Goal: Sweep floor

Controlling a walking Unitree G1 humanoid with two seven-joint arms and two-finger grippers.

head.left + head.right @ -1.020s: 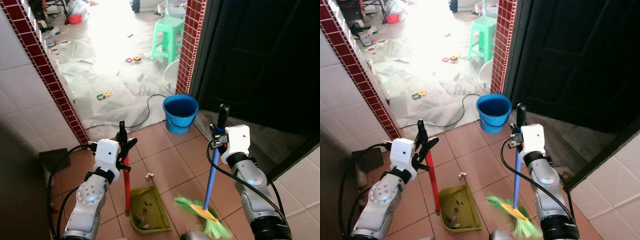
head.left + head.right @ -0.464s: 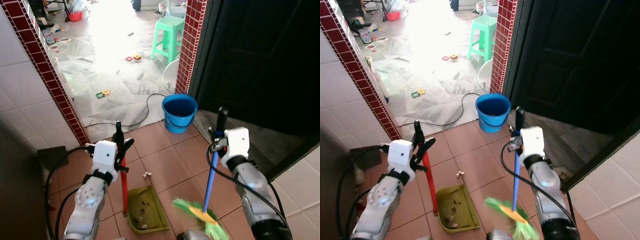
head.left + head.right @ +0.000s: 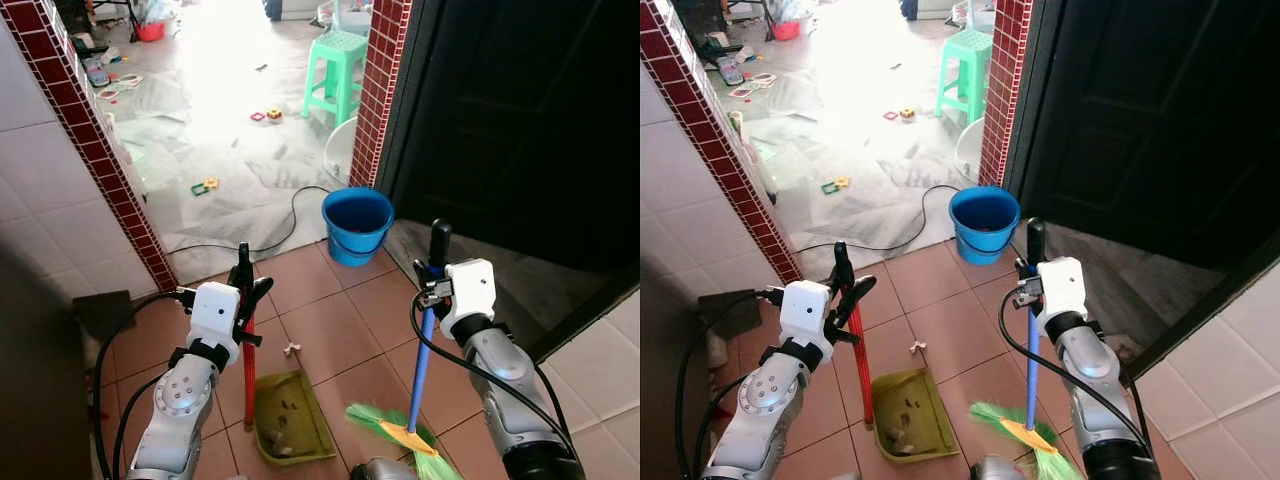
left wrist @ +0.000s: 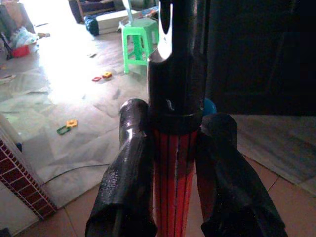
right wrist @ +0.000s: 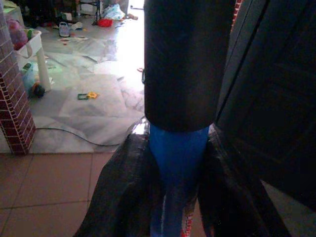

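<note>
some debris already lies in the green dustpan (image 3: 292, 428) | left gripper (image 3: 243, 300) clamped on its red handle (image 3: 248, 370) | right gripper (image 3: 433, 290) clamped on broom (image 3: 417, 385) | one scrap (image 3: 292, 350) left on the tiles beyond the pan

Daylight glares white on the far floor (image 3: 225, 60); the doorway (image 3: 520, 110) is dark, wrist views soft.

Broom head (image 3: 400, 436) no nearer the dustpan (image 3: 290, 428)

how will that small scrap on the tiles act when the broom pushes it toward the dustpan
The scrap looks tiny and thin, so probably very light and apt to skitter. The broom has splayed green bristles that likely flex, so it may slip past. The dustpan lies flat nearby, probably catching it.
</note>
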